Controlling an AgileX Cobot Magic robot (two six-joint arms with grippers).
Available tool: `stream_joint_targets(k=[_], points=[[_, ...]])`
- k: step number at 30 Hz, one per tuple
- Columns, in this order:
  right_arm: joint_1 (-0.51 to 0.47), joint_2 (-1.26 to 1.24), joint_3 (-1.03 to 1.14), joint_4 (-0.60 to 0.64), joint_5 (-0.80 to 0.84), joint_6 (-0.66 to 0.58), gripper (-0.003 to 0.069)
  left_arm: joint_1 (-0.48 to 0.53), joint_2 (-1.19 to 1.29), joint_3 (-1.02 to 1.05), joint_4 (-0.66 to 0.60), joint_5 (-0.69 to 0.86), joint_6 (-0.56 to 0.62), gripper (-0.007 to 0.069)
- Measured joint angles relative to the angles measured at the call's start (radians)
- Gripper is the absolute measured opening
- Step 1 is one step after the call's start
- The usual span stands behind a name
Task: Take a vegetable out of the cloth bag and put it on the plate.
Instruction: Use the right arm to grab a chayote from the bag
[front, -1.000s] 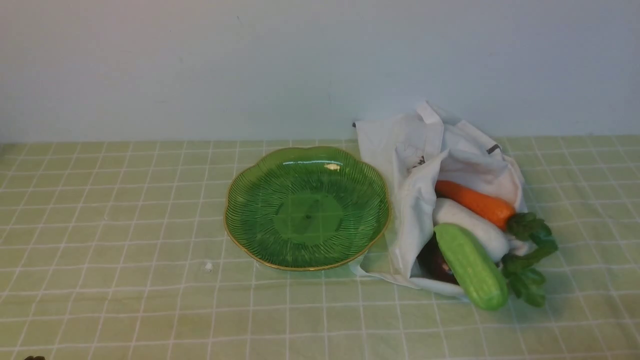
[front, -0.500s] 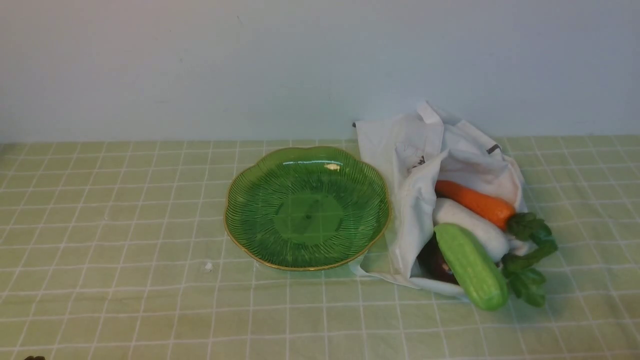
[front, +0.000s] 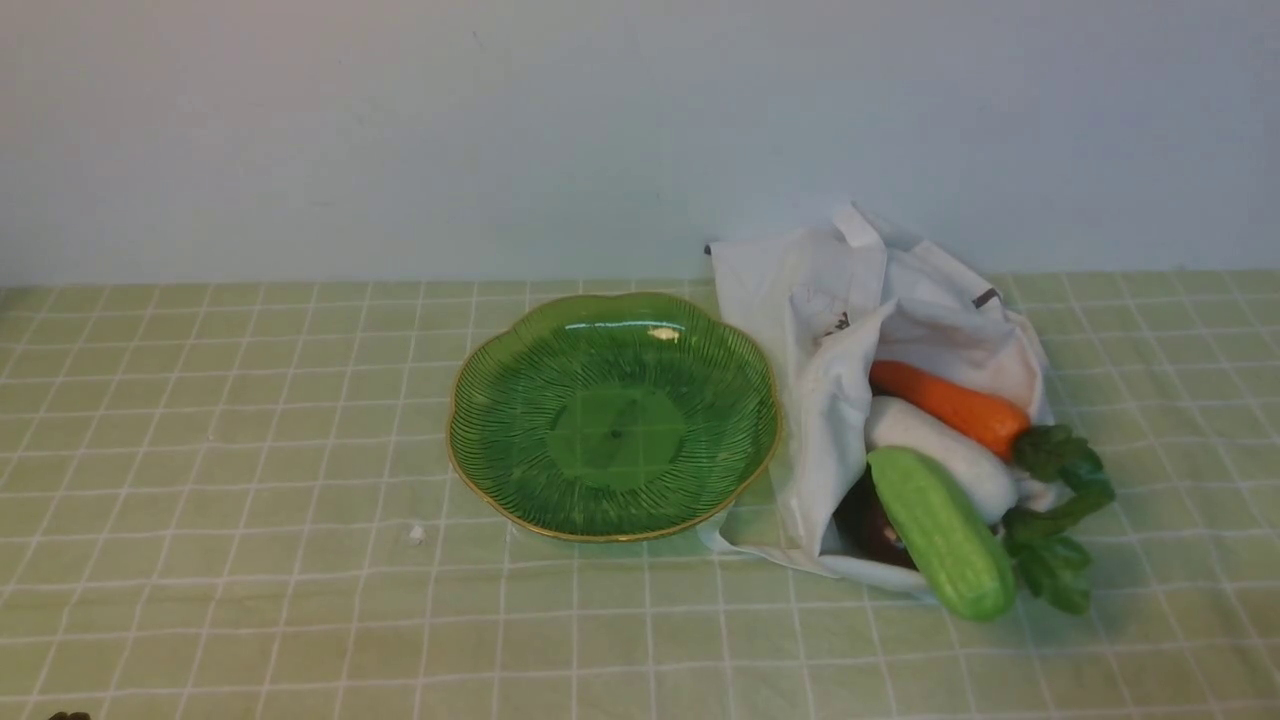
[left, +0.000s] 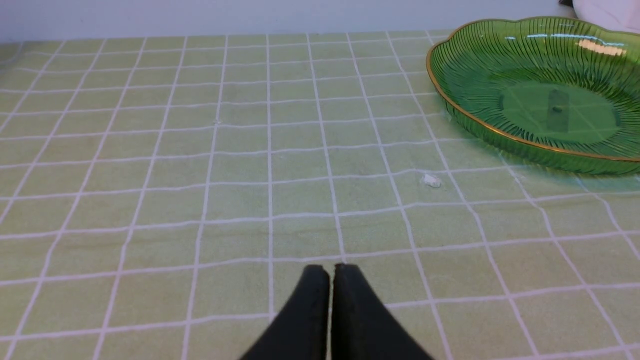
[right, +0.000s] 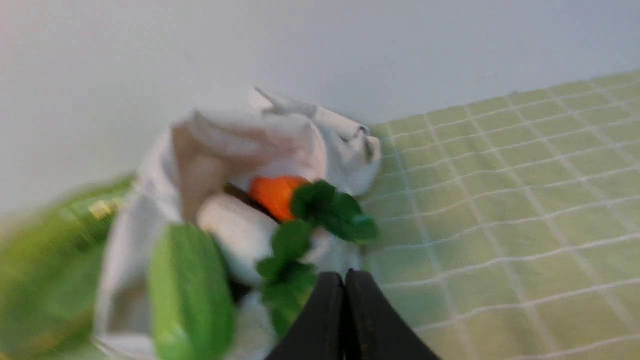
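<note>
The light-green cucumber (front: 942, 533) lies at the mouth of the white cloth bag (front: 845, 330), sticking out toward me. It also shows blurred in the right wrist view (right: 190, 295), with the bag (right: 240, 135) behind it. The green glass plate (front: 500, 350) with a gold rim sits empty just left of the bag; its rim shows in the left wrist view (left: 450, 100). My left gripper (left: 330, 270) is shut and empty above the cloth, well short of the plate. My right gripper (right: 344, 276) is shut and empty, near the carrot leaves. Neither gripper shows in the front view.
An orange carrot (front: 945, 404) with green leaves (front: 1060, 510) and a white radish (front: 940, 455) lie in the bag behind the cucumber. A dark item (front: 872, 525) sits under them. A small white crumb (front: 416, 534) lies on the checked green tablecloth. A wall stands close behind.
</note>
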Motion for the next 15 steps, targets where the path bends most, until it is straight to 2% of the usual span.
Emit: stream_joint_targets(k=[3,6,11,15], points=[[0.0,0.0,0.0,0.223,-0.021,0.123,-0.0015,0.0,0.0,0.0,0.0,0.0,0.0,-0.0004],[0.0,0.0,0.0,0.31,-0.03,0.147,-0.0015,0.0,0.0,0.0,0.0,0.0,0.0,-0.0004],[0.0,0.0,-0.002,0.356,-0.058,0.125,-0.0015,0.0,0.0,0.0,0.0,0.0,0.0,-0.0004],[0.0,0.0,-0.121,0.336,-0.065,-0.046,-0.0015,0.0,0.0,0.0,0.0,0.0,0.0,-0.0004]])
